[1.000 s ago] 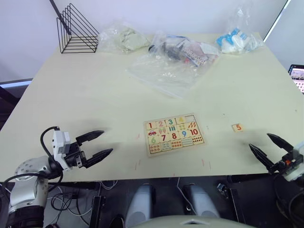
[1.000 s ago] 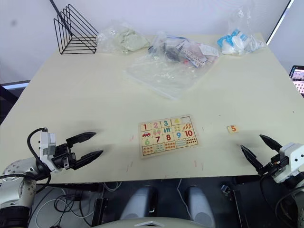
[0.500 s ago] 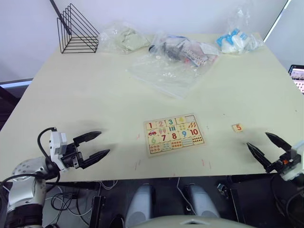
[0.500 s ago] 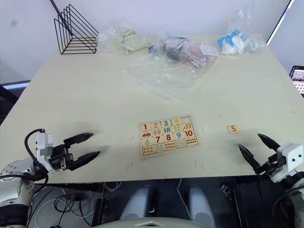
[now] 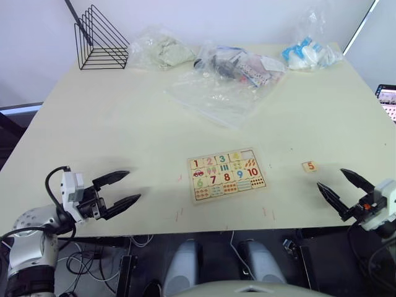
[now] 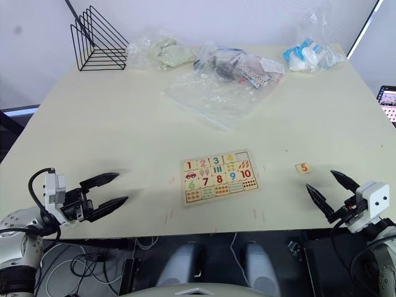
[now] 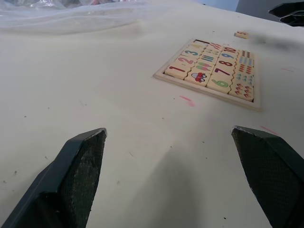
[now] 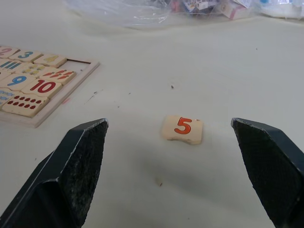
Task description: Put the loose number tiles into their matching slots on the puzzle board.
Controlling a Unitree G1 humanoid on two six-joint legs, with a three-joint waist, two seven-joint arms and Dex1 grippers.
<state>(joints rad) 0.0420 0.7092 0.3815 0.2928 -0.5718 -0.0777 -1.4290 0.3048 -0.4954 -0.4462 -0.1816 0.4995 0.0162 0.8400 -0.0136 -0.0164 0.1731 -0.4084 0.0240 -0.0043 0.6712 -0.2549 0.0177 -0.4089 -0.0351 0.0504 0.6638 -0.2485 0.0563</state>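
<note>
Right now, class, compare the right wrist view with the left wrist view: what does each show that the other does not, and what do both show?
The right wrist view alone reads the orange 5 tile face-up between its open tool's fingers, and shows the board's empty slot beside the 4.

The left wrist view alone shows the whole puzzle board, with tiles 1 to 4 seated in the top row, and pink marks on the table.

Both show the board's 9 and 10, the 5 tile lying off the board, crumpled clear plastic bags beyond, and two open black fingers.
</note>
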